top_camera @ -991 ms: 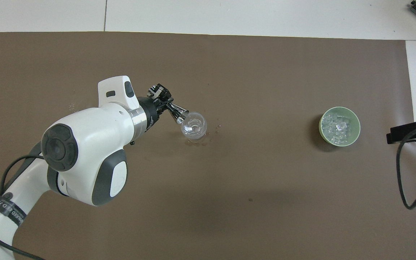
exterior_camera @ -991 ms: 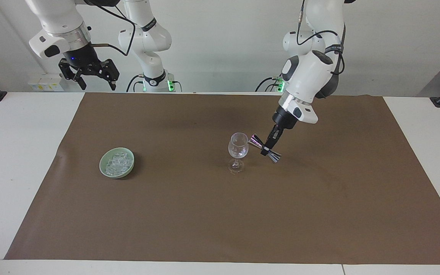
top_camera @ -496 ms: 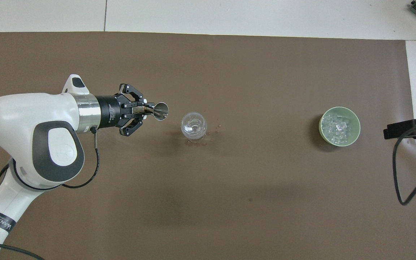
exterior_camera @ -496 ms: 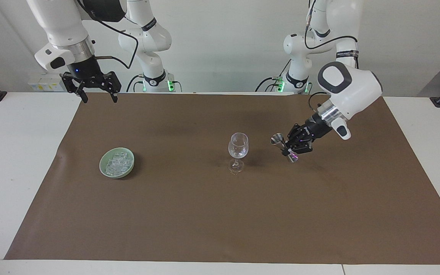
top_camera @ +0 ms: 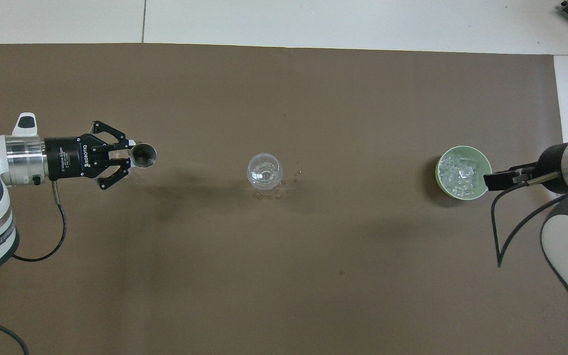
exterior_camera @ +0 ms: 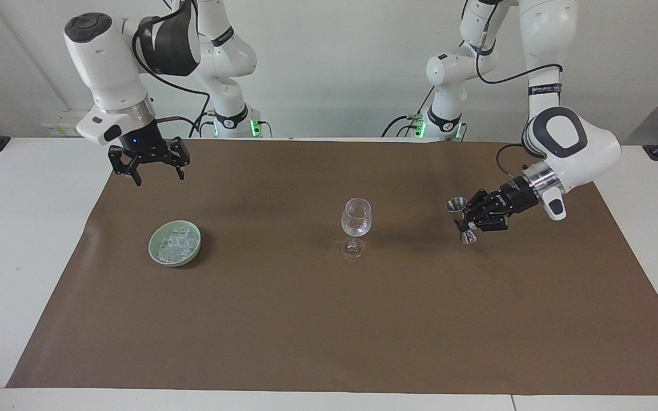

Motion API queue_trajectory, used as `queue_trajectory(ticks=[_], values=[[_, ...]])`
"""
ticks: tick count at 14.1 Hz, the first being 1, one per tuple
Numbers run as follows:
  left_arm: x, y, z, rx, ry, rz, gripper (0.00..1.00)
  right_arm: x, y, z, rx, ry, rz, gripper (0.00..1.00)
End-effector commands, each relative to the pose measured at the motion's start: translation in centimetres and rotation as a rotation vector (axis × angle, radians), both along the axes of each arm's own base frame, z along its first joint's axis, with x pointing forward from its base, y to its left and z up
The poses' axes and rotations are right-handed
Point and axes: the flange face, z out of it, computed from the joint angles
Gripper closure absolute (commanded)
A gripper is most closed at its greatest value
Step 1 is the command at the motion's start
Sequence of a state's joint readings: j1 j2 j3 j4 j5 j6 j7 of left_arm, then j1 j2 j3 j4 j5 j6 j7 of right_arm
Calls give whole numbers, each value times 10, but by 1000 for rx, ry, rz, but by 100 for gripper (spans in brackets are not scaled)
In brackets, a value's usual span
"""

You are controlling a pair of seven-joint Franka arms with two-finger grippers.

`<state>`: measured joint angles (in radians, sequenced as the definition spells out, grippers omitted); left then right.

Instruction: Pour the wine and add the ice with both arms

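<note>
A clear wine glass (exterior_camera: 356, 220) (top_camera: 264, 172) stands upright mid-mat; I cannot tell whether wine is in it. My left gripper (exterior_camera: 472, 220) (top_camera: 128, 157) is shut on the waist of a silver jigger (exterior_camera: 460, 219) (top_camera: 144, 154). The jigger is held nearly upright, well above the mat, toward the left arm's end from the glass. The ice (exterior_camera: 176, 241) (top_camera: 456, 172) is heaped in a pale green bowl (exterior_camera: 152, 251) (top_camera: 466, 148) toward the right arm's end. My right gripper (exterior_camera: 159, 178) (top_camera: 493, 180) hangs open and empty, raised beside the bowl.
A brown mat (exterior_camera: 329, 331) covers most of the white table (exterior_camera: 15, 228). A few small drops (top_camera: 298, 172) lie on the mat beside the glass's foot.
My left gripper swung the jigger away from the glass toward the left arm's end and turned it upright. My right gripper came down and toward the bowl.
</note>
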<state>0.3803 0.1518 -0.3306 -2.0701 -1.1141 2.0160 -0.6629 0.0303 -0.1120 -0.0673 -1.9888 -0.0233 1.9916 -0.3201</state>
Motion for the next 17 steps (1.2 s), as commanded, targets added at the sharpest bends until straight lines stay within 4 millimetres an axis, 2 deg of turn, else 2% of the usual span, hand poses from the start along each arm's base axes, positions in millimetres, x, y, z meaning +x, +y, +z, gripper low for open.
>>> queue_trajectory(ticks=[1, 2, 4, 5, 7, 9, 11, 13, 14, 15, 17], values=[[7, 31, -25, -128, 30, 14, 100, 9, -6, -37, -25, -6, 197, 0], [10, 39, -31, -147, 33, 18, 100, 16, -12, -53, -36, -4, 267, 0], [8, 46, -37, -216, 50, 13, 100, 21, -15, -80, -53, -22, 351, 0], [8, 44, -48, -249, 53, -12, 100, 23, -17, -92, -57, -28, 364, 0], [30, 56, -44, -250, 13, -21, 100, 27, -21, -112, -64, -34, 384, 0], [40, 67, -59, -260, 31, -61, 100, 31, -30, -140, -61, 0, 399, 0], [46, 83, -67, -260, 40, -109, 100, 30, -32, -154, -61, 7, 397, 0], [48, 91, -83, -292, 64, -126, 100, 24, -35, -164, -55, 25, 393, 0], [49, 104, -90, -301, 68, -108, 100, 21, -34, -168, -53, 32, 395, 2], [50, 109, -101, -305, 77, -105, 100, 21, -35, -168, -53, 32, 392, 10], [46, 127, -119, -320, 98, -75, 100, 20, -36, -170, -52, 37, 390, 17]])
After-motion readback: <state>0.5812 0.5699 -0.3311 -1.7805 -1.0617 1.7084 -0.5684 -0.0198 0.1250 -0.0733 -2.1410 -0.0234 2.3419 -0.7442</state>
